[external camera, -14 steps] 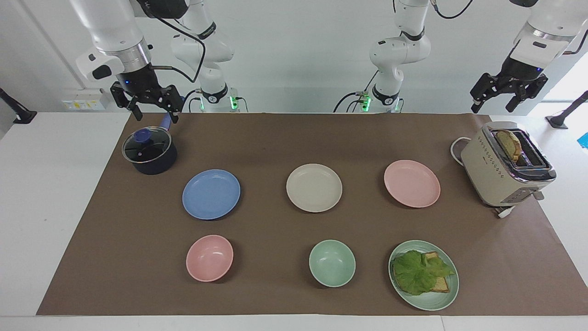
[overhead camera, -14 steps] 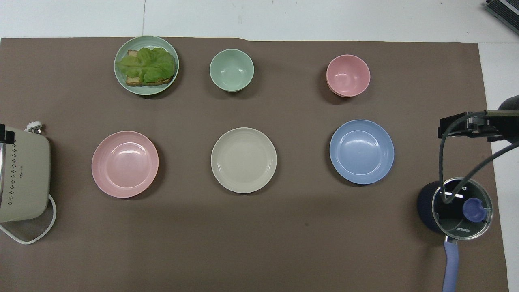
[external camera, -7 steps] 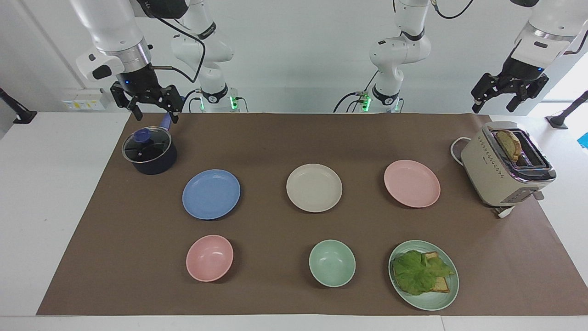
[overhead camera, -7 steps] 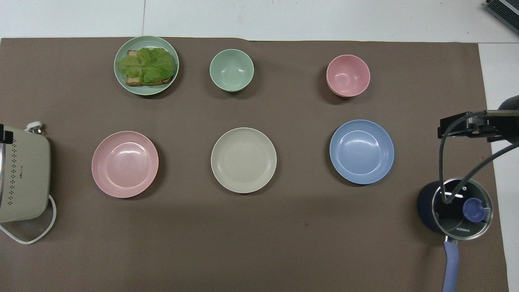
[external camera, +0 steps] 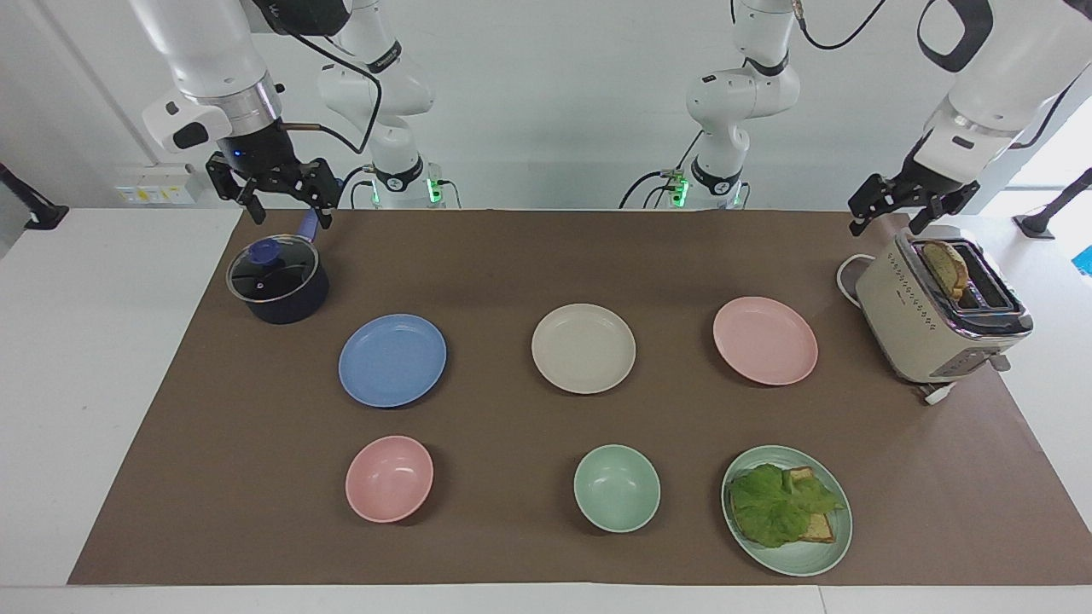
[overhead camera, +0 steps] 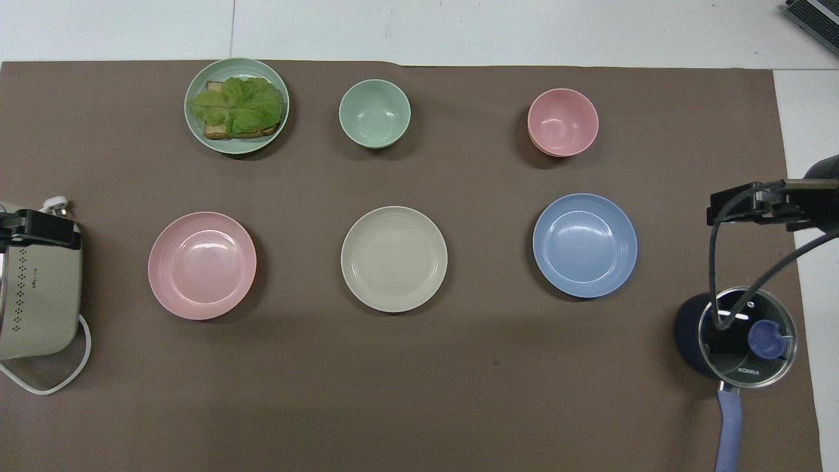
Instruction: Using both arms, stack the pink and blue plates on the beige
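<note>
Three equal plates lie in a row across the brown mat: the blue plate [external camera: 392,360] [overhead camera: 585,245] toward the right arm's end, the beige plate [external camera: 583,348] [overhead camera: 394,259] in the middle, and the pink plate [external camera: 765,340] [overhead camera: 202,265] toward the left arm's end. Nothing lies on any of them. My right gripper [external camera: 288,213] hangs open and empty beside the pot, on its side away from the robots. My left gripper [external camera: 885,226] is open and empty in the air, by the toaster's end farther from the robots.
A dark pot with a glass lid [external camera: 277,280] stands at the right arm's end, a beige toaster [external camera: 938,311] holding bread at the left arm's end. Farther from the robots sit a pink bowl [external camera: 389,478], a green bowl [external camera: 617,488] and a green plate [external camera: 798,564] with lettuce and bread.
My left gripper has come down by the toaster's end farther from the robots. The right arm and all plates have stayed put.
</note>
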Tool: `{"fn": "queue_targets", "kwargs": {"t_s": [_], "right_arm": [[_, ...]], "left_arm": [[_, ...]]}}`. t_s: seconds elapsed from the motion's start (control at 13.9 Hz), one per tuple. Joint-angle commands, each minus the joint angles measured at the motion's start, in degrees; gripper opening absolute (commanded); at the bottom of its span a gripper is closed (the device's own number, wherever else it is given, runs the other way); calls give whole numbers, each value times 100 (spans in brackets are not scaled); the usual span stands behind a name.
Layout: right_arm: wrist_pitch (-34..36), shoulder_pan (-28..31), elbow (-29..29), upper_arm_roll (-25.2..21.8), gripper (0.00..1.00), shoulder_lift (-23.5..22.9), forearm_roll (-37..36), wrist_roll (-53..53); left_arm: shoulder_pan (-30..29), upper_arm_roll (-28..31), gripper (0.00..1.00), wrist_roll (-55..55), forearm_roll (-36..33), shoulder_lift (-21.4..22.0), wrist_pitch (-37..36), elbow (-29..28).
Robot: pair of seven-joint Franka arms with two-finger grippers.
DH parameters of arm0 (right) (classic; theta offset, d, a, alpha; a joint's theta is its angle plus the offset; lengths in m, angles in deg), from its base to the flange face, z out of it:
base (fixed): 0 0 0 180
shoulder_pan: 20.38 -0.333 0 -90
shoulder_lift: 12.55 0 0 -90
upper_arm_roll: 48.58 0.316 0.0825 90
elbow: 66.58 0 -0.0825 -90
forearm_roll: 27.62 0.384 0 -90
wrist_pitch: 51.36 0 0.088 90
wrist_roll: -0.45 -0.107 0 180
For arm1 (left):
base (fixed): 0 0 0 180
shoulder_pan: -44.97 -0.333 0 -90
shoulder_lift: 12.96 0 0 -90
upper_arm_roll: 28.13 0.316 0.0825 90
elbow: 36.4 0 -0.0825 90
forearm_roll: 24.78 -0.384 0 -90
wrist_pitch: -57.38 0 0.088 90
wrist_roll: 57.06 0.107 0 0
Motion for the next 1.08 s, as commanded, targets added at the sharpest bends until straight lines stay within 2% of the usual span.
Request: {"fn": "queue_targets", "kwargs": {"t_s": [0.0, 0.29, 0.65, 1.01], "right_arm": [[47, 80, -44, 18, 100, 34, 35, 83], [20, 89, -44, 18, 100, 34, 35, 83], [-50, 142, -123, 18, 100, 78, 35, 91], [-32, 151, -167, 18, 100, 104, 43, 91]], "left_arm": [[64, 47, 100, 72, -80, 120, 892, -968], [64, 47, 100, 81, -80, -362, 1895, -1716], [-23, 64, 100, 90, -89, -1188, 3012, -1867], [-15, 64, 100, 143, -89, -1268, 3452, -2359]]}}
